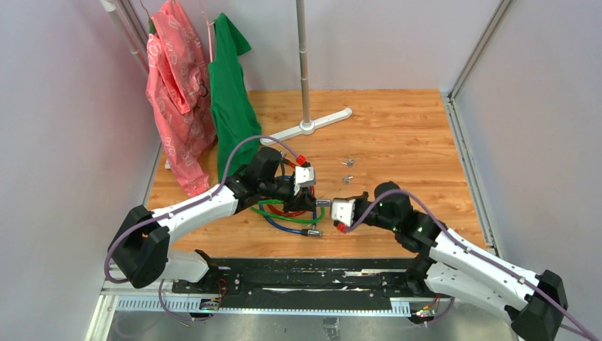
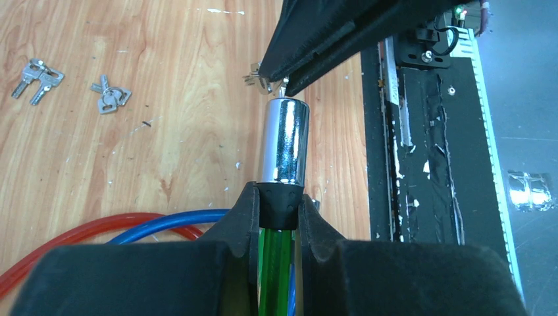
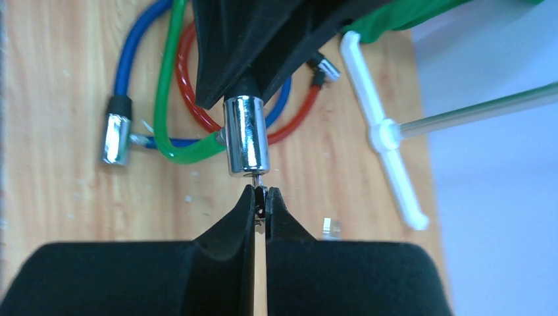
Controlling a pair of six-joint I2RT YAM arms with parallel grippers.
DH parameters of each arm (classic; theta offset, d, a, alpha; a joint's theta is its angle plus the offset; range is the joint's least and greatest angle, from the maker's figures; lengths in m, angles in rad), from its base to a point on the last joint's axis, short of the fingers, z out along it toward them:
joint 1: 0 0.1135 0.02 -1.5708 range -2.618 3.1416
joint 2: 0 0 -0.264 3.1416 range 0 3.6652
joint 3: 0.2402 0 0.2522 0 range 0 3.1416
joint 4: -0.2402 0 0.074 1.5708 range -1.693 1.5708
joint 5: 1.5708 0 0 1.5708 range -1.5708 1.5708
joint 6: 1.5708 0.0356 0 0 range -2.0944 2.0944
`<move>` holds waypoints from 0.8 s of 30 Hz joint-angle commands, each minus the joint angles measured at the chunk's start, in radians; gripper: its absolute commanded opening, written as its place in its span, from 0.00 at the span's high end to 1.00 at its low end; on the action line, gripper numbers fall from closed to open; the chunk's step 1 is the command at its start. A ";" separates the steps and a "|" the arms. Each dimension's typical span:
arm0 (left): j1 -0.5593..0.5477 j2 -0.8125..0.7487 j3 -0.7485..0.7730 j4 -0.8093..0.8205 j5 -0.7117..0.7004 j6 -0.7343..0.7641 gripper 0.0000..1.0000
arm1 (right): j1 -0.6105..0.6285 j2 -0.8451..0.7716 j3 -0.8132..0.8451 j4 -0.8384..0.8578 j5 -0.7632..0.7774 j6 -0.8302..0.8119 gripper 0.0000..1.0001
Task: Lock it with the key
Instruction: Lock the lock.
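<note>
Right hand (image 3: 260,196) pinching key (image 3: 258,179), left hand (image 2: 278,197) gripping chrome lock (image 2: 284,141)

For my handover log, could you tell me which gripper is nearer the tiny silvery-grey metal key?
Right. The right gripper pinches the key at the mouth of the chrome lock barrel; the left gripper clamps its far end.
</note>
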 commanded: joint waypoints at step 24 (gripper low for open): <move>-0.002 0.022 -0.030 -0.058 -0.056 0.007 1.00 | 0.198 -0.137 0.205 -0.382 0.249 0.403 0.24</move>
